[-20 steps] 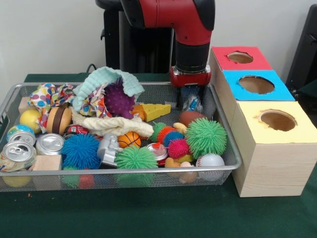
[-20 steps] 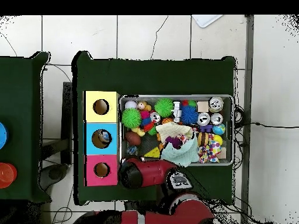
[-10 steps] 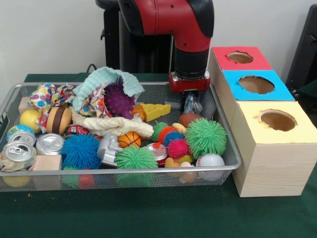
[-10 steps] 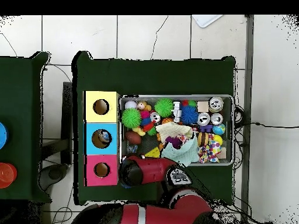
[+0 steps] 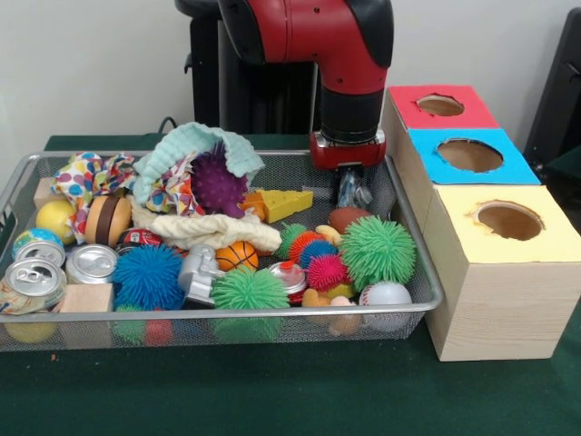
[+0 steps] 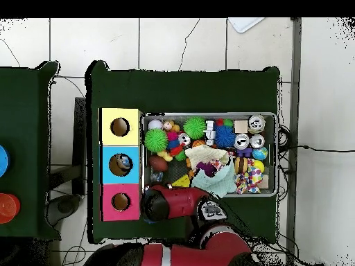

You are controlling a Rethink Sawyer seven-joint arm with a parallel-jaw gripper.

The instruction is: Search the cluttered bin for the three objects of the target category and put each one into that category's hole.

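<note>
Crinkled silvery foil, a wrapped item [image 5: 351, 189], is pinched in your tool [image 5: 349, 177] at upper centre-right, down inside the wire bin's [image 5: 413, 272] far corner. Lift it straight clear of the rim before swinging toward the coloured boxes [image 5: 469, 154].

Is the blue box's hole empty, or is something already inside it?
Not empty: overhead, a small object shows inside the round hole of the blue-topped wooden box; what it is, cannot tell.
</note>
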